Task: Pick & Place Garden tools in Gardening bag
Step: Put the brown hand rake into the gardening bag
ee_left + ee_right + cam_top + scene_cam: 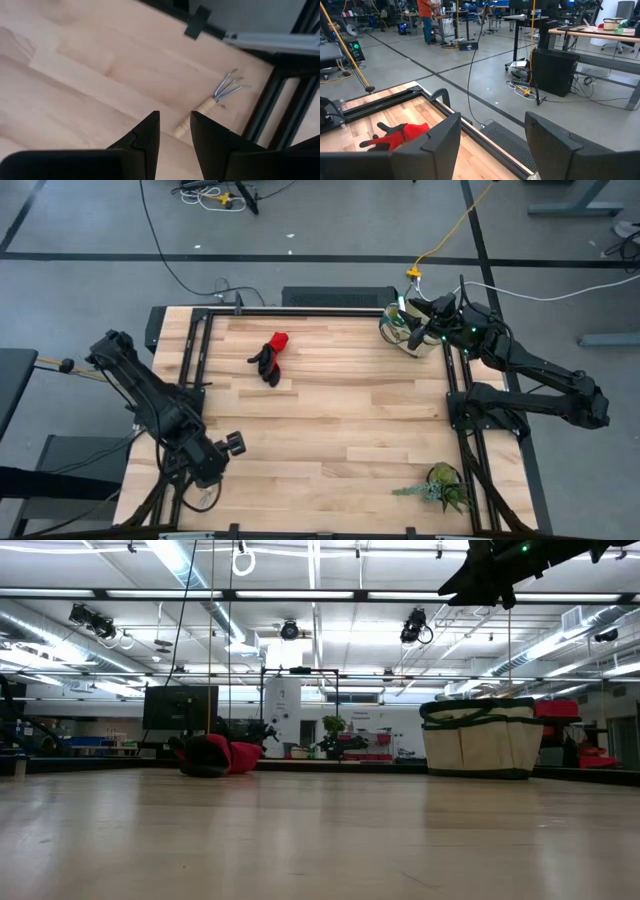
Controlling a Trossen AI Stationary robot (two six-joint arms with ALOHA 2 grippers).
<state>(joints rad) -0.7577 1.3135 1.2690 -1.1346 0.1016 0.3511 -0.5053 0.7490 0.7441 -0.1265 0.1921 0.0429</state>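
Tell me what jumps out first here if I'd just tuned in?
The red-and-black gloves lie alone on the far middle of the table. The right gripper hangs open over the beige bag at the far right corner. The left gripper, open, points at a small rake.

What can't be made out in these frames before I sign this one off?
- Inside of the gardening bag: low view sees only its side wall; in the high view the right tool covers the opening.
- Rake: handle partly hidden behind the left tool in the left wrist view; in the high view the left arm covers it.
- Gloves: too small to count.
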